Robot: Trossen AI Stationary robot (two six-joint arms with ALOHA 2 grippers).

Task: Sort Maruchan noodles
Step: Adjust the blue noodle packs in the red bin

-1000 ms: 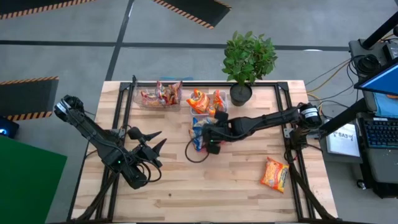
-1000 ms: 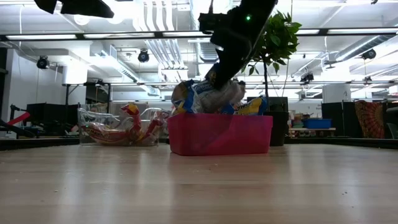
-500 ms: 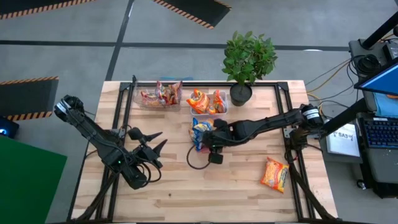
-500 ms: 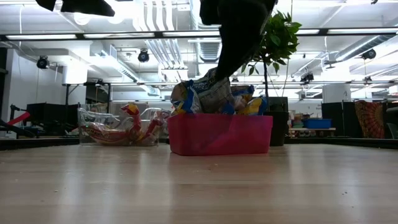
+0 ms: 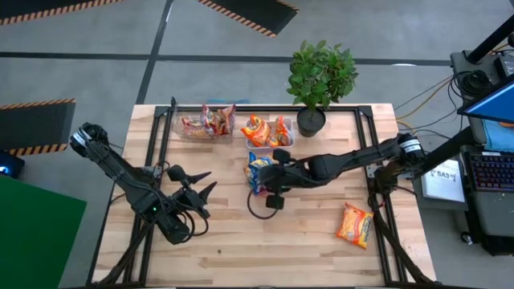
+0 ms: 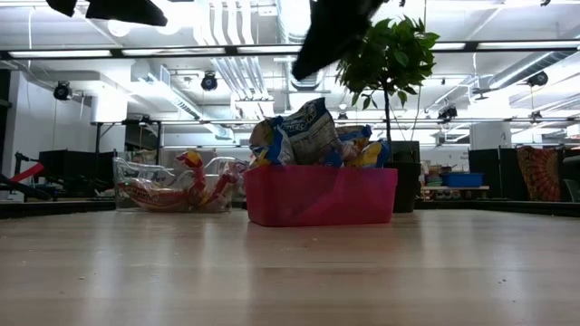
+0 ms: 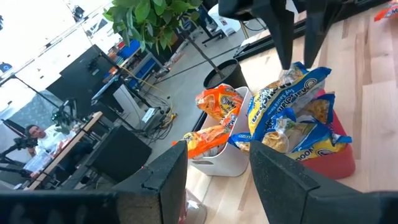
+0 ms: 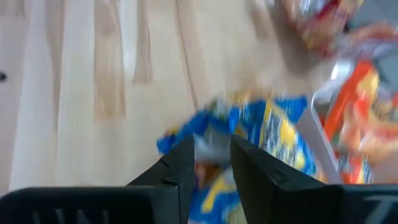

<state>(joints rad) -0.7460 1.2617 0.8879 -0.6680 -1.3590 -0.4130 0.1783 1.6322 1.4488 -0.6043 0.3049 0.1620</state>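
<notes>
Blue-and-yellow noodle packets [image 5: 259, 168] are heaped in a red tray [image 6: 322, 195], the top one leaning upright [image 6: 311, 134]. Orange packets [image 5: 269, 130] fill a white tray [image 7: 231, 163], and reddish packets [image 5: 207, 122] lie in a clear tray at the far edge. A single orange packet [image 5: 354, 225] lies flat on the table near its right edge. My right gripper [image 5: 270, 180] is closing just above and on the near side of the red tray, holding nothing [image 8: 211, 168]. My left gripper [image 5: 191, 183] waits open over the table's left part [image 7: 217, 180].
A potted plant [image 5: 321, 76] stands at the far edge beside the white tray. A dark cable loop [image 5: 263, 205] hangs below my right arm. Bare wood lies along the near half of the table, between the arms and around the single orange packet.
My right gripper has risen from the red tray and drawn back a little toward the near edge. The blue-and-yellow packet it was at stays in the tray, leaning upright on the heap.
</notes>
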